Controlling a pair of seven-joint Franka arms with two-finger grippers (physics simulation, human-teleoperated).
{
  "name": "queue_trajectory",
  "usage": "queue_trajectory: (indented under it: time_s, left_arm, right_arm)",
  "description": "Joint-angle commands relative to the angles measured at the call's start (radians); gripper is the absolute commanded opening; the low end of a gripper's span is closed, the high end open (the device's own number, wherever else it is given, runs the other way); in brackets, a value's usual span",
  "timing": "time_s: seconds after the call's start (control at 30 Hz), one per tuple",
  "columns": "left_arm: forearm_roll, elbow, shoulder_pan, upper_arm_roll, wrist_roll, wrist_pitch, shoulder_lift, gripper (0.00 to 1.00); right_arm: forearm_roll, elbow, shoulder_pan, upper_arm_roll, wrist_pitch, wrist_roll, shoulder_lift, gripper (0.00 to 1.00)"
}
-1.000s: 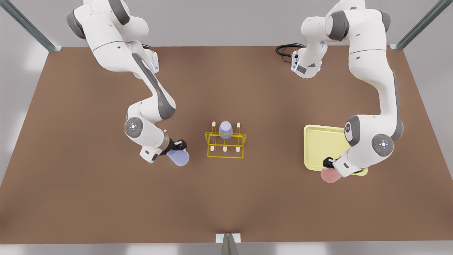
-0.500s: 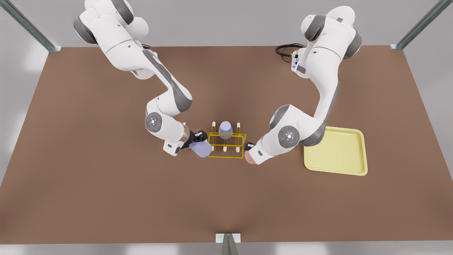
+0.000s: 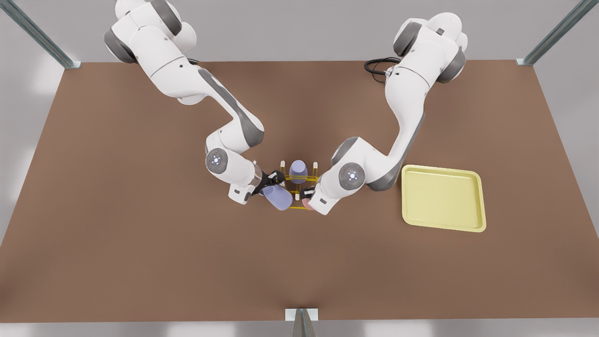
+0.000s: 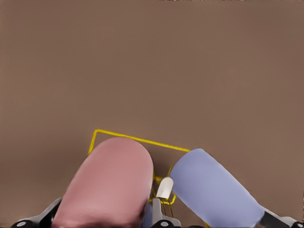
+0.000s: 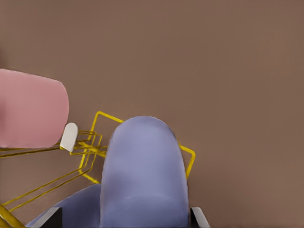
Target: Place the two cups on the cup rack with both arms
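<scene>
Both arms swung inward since earlier, left gripper (image 3: pixel 306 194) fingers grasping pink cup (image 4: pixel 107 183), right gripper (image 3: pixel 276 180) fingers grasping lavender cup (image 5: pixel 142 173), both cups over yellow rack (image 3: pixel 299 187) on worktop (image 3: pixel 140 257).

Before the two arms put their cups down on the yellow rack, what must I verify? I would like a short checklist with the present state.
1. Left arm jaws shut on pink cup: ok.
2. Right arm jaws shut on held lavender cup: ok.
3. Both held cups over the cup rack: ok.
4. Held cups apart from each other: ok.
5. Pink cup's mouth in line with a free peg: cannot tell.
6. Rear middle peg free: not ok, another lavender cup sits there.
</scene>
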Motion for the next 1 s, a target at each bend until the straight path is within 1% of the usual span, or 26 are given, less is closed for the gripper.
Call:
queue_trajectory:
  time_s: [0.0, 0.1, 0.17, 0.2, 0.23, 0.27, 0.3, 0.33, 0.37, 0.4, 0.43, 0.47, 0.5, 0.53, 0.57, 0.6, 0.63, 0.7, 0.97]
  left_arm:
    - [0.005, 0.001, 0.000, 0.000, -0.347, 0.016, 0.000, 1.00]
    - [0.008, 0.002, 0.003, 0.001, -0.342, 0.002, -0.003, 1.00]
    - [0.059, 0.056, 0.082, 0.033, -0.327, -0.009, -0.009, 1.00]
    - [0.091, 0.096, 0.170, 0.033, -0.169, -0.118, -0.017, 1.00]
    - [0.091, 0.130, 0.233, 0.032, 0.003, -0.242, -0.019, 1.00]
    - [0.105, 0.150, 0.300, 0.033, 0.169, -0.352, -0.043, 1.00]
    - [0.119, 0.150, 0.345, 0.033, 0.248, -0.406, -0.083, 1.00]
    - [0.117, 0.150, 0.417, 0.029, 0.342, -0.492, -0.131, 1.00]
    - [0.119, 0.150, 0.461, 0.024, 0.460, -0.564, -0.144, 1.00]
    - [0.112, -0.199, 0.365, 0.155, 0.623, -0.393, -0.434, 1.00]
    - [0.112, -0.323, 0.254, 0.268, 0.675, -0.387, -0.540, 1.00]
    - [0.117, -0.223, 0.261, 0.262, 0.675, -0.475, -0.511, 1.00]
    - [0.131, -0.215, 0.261, 0.262, 0.675, -0.469, -0.488, 1.00]
    - [0.125, -0.215, 0.251, 0.259, 0.675, -0.468, -0.480, 1.00]
    - [0.122, -0.215, 0.248, 0.257, 0.675, -0.468, -0.477, 1.00]
    - [0.122, -0.208, 0.250, 0.256, 0.675, -0.471, -0.480, 1.00]
    - [0.119, -0.194, 0.254, 0.257, 0.677, -0.478, -0.483, 1.00]
    - [0.125, -0.194, 0.253, 0.231, 0.670, -0.478, -0.482, 1.00]
    - [0.120, -0.192, 0.257, 0.230, 0.677, -0.480, -0.483, 1.00]
  right_arm:
    - [-0.001, 0.002, 0.002, 0.000, 0.007, 0.008, 0.001, 1.00]
    - [0.004, 0.051, -0.001, 0.000, -0.011, 0.022, -0.010, 1.00]
    - [0.004, 0.089, -0.011, 0.000, -0.026, 0.016, -0.010, 1.00]
    - [0.002, 0.120, -0.014, -0.004, -0.063, 0.022, -0.011, 1.00]
    - [-0.011, 0.139, -0.023, -0.033, -0.132, 0.024, -0.033, 1.00]
    - [-0.129, 0.161, -0.029, -0.131, -0.247, 0.016, -0.072, 1.00]
    - [-0.249, 0.198, -0.061, -0.156, -0.341, 0.007, -0.079, 1.00]
    - [-0.333, 0.247, -0.132, -0.156, -0.444, -0.022, -0.074, 1.00]
    - [-0.404, 0.281, -0.204, -0.156, -0.507, -0.102, -0.068, 1.00]
    - [-0.510, 0.280, -0.278, -0.156, -0.553, -0.130, -0.094, 1.00]
    - [-0.515, 0.322, -0.302, -0.162, -0.637, -0.173, -0.106, 1.00]
    - [-0.505, 0.385, -0.336, -0.162, -0.749, -0.197, -0.097, 1.00]
    - [-0.498, 0.413, -0.359, -0.158, -0.804, -0.212, -0.099, 1.00]
    - [-0.401, 0.412, -0.376, -0.162, -0.861, -0.202, -0.134, 1.00]
    - [-0.392, 0.405, -0.394, -0.164, -0.896, -0.202, -0.160, 1.00]
    - [-0.390, 0.343, -0.408, -0.165, -0.921, -0.156, -0.272, 1.00]
    - [-0.389, 0.300, -0.406, -0.165, -0.947, -0.141, -0.341, 1.00]
    - [-0.363, 0.206, -0.406, -0.167, -0.935, -0.093, -0.427, 1.00]
    - [-0.332, 0.155, -0.405, -0.187, -0.921, -0.093, -0.470, 1.00]
